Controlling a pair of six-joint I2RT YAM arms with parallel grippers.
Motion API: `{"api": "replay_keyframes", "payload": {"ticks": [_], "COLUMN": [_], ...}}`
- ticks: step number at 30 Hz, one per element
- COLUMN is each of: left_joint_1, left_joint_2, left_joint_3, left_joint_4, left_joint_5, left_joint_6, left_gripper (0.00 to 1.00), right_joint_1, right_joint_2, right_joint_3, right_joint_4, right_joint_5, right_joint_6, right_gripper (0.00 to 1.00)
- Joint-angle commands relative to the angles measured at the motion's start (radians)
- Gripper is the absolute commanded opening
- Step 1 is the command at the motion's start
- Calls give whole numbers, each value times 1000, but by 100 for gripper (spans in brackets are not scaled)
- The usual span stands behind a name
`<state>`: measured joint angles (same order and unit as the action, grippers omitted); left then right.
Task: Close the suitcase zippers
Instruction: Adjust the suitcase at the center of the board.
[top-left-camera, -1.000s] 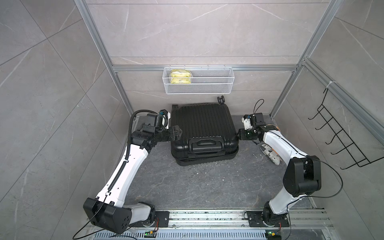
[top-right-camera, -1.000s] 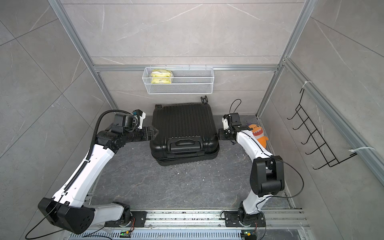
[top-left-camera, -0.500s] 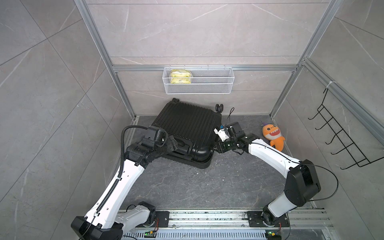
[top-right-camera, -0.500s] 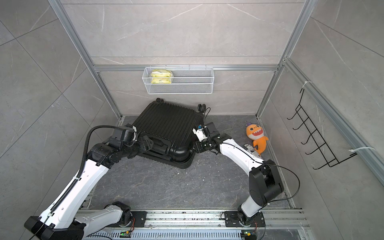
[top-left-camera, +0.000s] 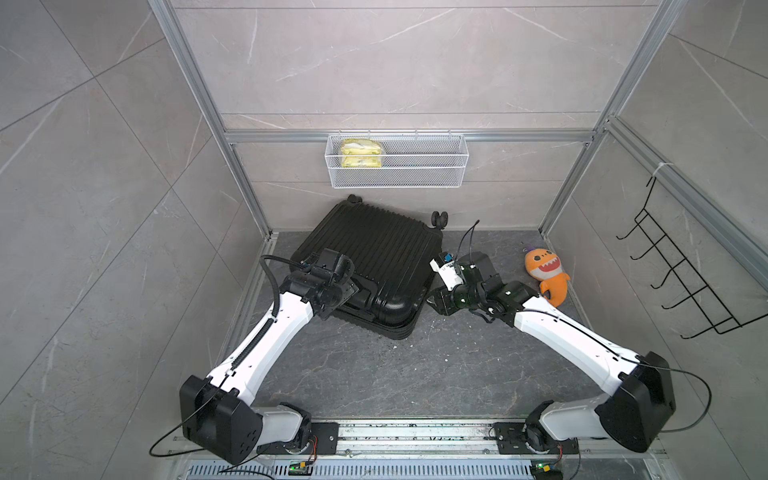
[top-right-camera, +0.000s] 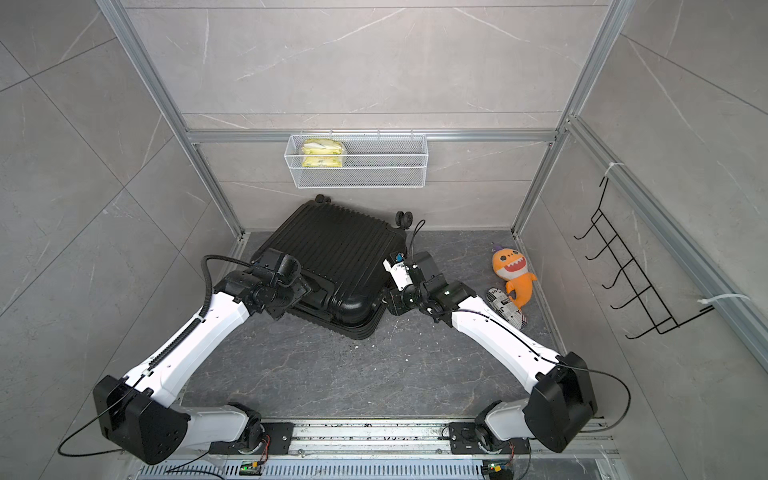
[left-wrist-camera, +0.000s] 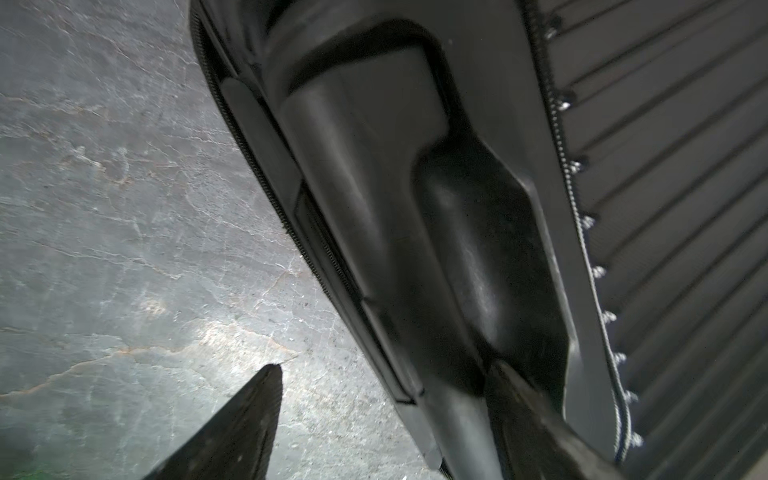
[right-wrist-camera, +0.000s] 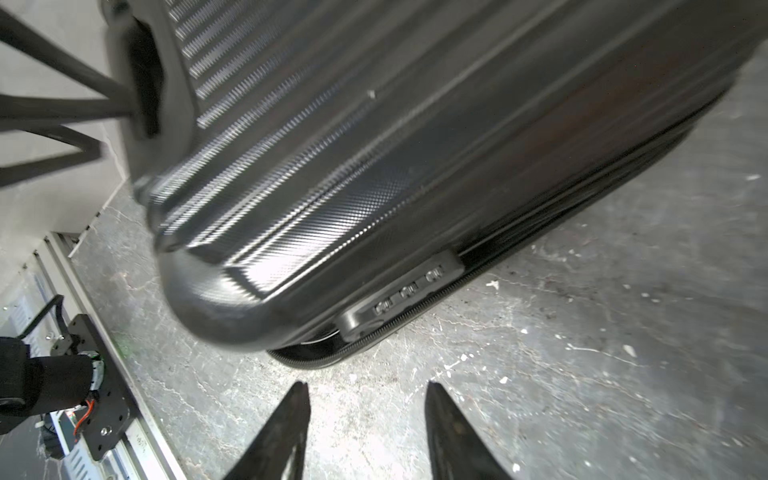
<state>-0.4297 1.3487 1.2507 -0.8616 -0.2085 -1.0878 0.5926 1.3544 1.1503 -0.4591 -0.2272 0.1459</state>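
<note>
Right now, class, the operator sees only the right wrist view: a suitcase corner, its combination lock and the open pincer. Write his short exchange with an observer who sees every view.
Operator: Where is the left pincer?
Observer: The left pincer is open at the suitcase, by its handle. One finger rests against the handle's recess, and the other is over the floor.
Operator: Is anything loose beyond the right arm?
Observer: An orange shark plush lies on the floor by the side wall, apart from the suitcase.
</note>
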Motion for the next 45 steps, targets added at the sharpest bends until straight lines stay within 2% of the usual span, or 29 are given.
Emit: {"api": "replay_keyframes", "payload": {"ticks": [1, 9, 11, 14, 16, 18, 20, 24, 31, 33, 36, 40, 43, 45], "left_joint_1": [12, 20, 25, 32, 38, 54, 93, 220, 398, 444, 488, 504, 525, 538], "left_joint_2": [23, 118, 157, 205, 227, 234, 227, 197, 137, 135, 161, 242, 286, 309], "left_joint_3": [21, 18, 23, 59, 100, 123, 120, 95, 99, 106, 144, 246, 292, 312], "left_joint_4": [55, 71, 59, 7, -66, -111, -121, -81, 22, 53, 68, 2, -2, 4], "left_joint_5": [-31, -66, -59, -57, -84, -110, -97, 14, 148, 231, 352, 417, 476, 531], "left_joint_6": [-57, -77, -72, -38, -14, 15, 65, 237, 566, 643, 743, 866, 925, 952], "left_gripper": [79, 76, 72, 55, 37, 25, 19, 7, 5, 5, 1, 0, 0, 0], "right_joint_1": [1, 1, 1, 2, -1, -4, -14, -79, -253, -286, -300, -300, -300, -293], "right_joint_2": [-64, -154, -165, -176, -188, -206, -223, -251, -334, -333, -329, -347, -369, -367], "right_joint_3": [-38, -85, -84, -86, -94, -102, -110, -126, -205, -228, -284, -396, -496, -538], "right_joint_4": [-55, -103, -107, -107, -104, -104, -105, -122, -104, -92, -29, 138, 305, 381], "right_joint_5": [37, 86, 102, 145, 189, 232, 261, 283, 214, 187, 135, 13, -117, -155], "right_joint_6": [19, 26, 26, 30, 32, 31, 21, 8, -3, -3, -5, -32, -37, -33], "right_gripper": [49, 49, 49, 48, 48, 48, 48, 48, 49, 49, 49, 46, 46, 45]}}
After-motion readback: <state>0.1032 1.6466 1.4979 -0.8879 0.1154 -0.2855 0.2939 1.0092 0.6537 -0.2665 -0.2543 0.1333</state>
